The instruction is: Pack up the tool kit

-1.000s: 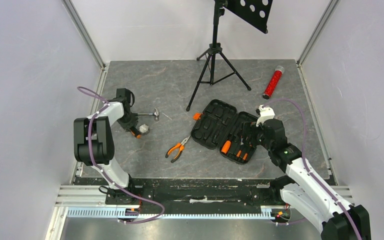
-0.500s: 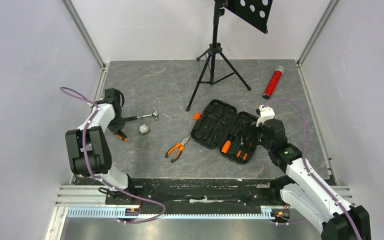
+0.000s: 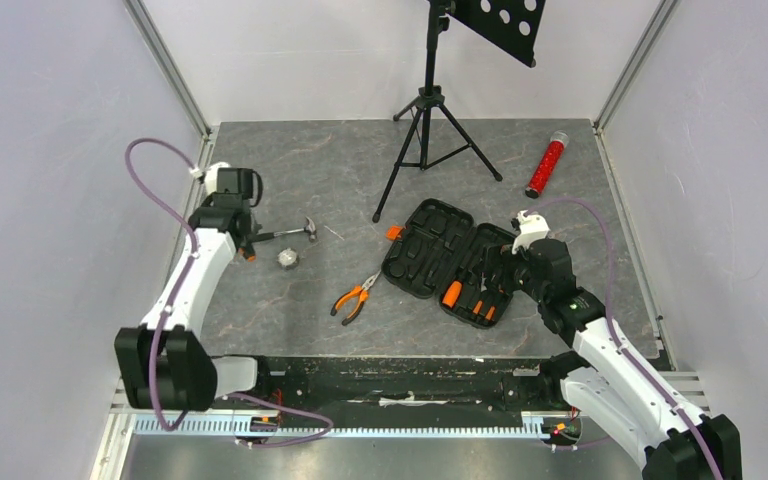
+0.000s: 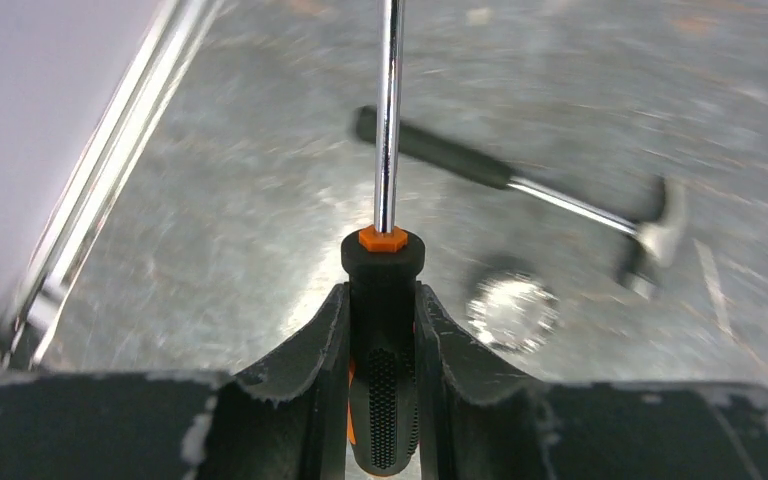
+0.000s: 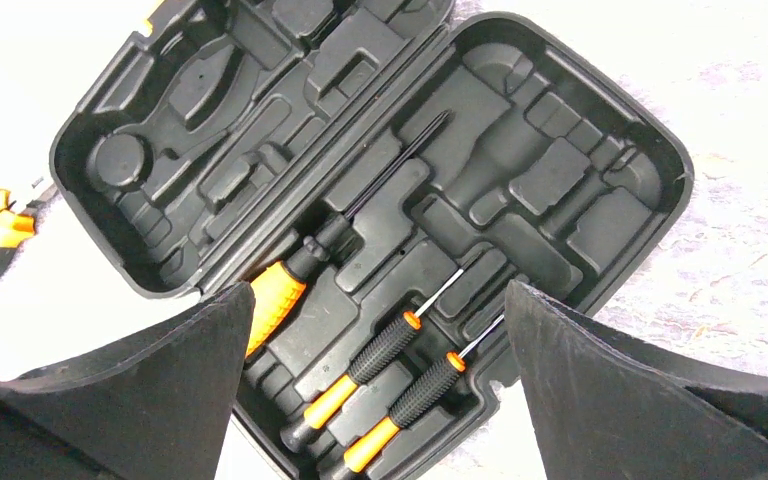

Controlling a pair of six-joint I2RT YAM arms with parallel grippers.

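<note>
**Screwdriver in the left gripper, case lying wide open**

Over on the left side of the table (image 3: 310, 160), the left gripper (image 4: 380, 295) is clamped on a screwdriver (image 4: 382, 255). Its fingers pinch the black handle from both sides and the steel shaft points straight out ahead. Just beyond it the hammer (image 4: 520, 185) lies flat on the table, with a small round silver piece (image 4: 510, 312) beside its head. Neither one touches the gripper.

The pliers (image 3: 356, 297) lie loose between the hammer and the case (image 3: 430, 250). The case sits right of centre, both halves folded flat and open.

The right gripper (image 5: 377, 290) hangs directly above the case, jaws spread wide, holding nothing. Below it, three packed screwdrivers (image 5: 360, 370) lie in the nearer half. The far half's moulded slots are bare.
</note>
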